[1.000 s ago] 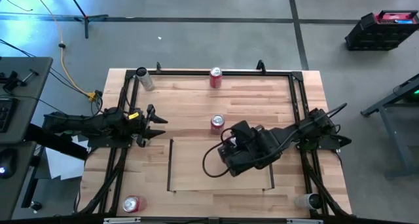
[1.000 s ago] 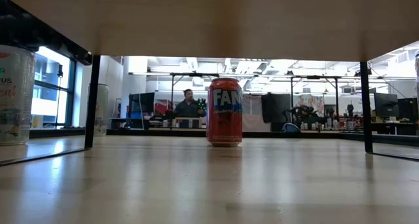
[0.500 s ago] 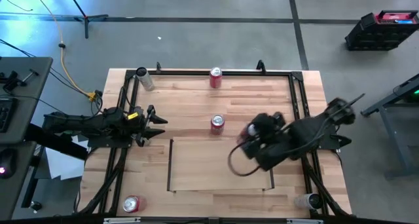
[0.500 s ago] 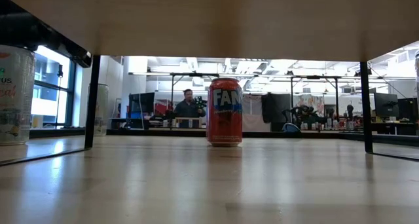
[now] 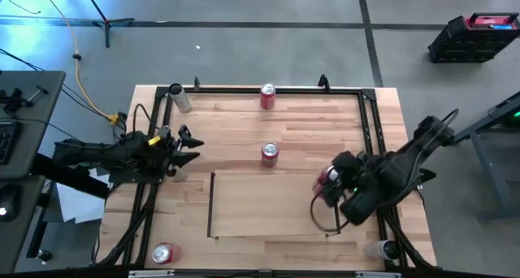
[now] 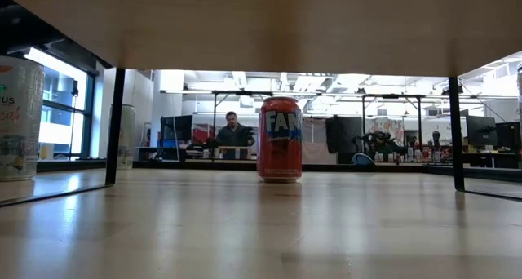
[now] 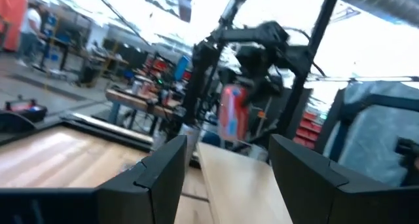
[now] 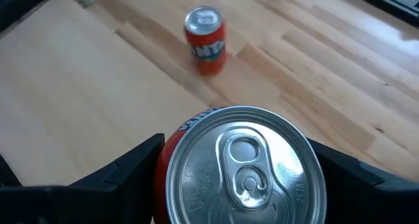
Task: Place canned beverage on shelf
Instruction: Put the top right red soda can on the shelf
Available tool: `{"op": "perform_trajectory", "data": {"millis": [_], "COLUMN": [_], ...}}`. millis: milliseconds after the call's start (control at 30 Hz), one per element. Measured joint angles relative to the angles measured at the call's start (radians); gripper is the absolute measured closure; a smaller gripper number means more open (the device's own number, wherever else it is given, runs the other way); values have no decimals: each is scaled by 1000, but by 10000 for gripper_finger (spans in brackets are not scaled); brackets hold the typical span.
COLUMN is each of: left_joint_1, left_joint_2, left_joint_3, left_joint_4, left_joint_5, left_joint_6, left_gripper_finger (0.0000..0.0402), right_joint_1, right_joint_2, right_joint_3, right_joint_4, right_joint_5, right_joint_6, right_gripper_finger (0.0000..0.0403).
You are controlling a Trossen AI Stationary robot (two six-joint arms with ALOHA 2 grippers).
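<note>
The right gripper is above the shelf's right edge, its fingers clamped on a red can held upright. A second red can stands on the bench just beyond the shelf's far edge. The left gripper waits off the shelf's left side, its fingers apart and holding nothing.
</note>
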Motion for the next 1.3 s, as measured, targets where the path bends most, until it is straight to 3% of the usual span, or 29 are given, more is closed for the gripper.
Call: {"op": "perform_trajectory", "data": {"millis": [133, 367, 567, 767, 967, 1167, 1300], "left_joint_1": [0, 0, 0, 0, 0, 0, 0], "left_joint_2": [0, 0, 0, 0, 0, 0, 0], "left_joint_3": [0, 0, 0, 0, 0, 0, 0], "left_joint_4": [4, 2, 2, 7, 5, -5, -16], "left_joint_5": [-17, -17, -17, -17, -17, -17, -17], "left_joint_6": [10, 26, 18, -7, -11, -34, -34], "left_gripper_finger": [193, 193, 193, 193, 193, 193, 193], "right_joint_1": [17, 40, 27, 13, -68, -117, -106], "right_joint_2": [82, 193, 208, 205, 215, 217, 220], "right_joint_3": [66, 181, 151, 151, 151, 151, 151], "right_joint_4": [12, -18, -25, -23, -23, -24, -21], "right_joint_5": [19, 158, 116, 143, 14, -25, 26], "right_joint_6": [-10, -102, -141, -216, -214, -207, -156], "right_gripper_finger": [112, 112, 112, 112, 112, 112, 112]}}
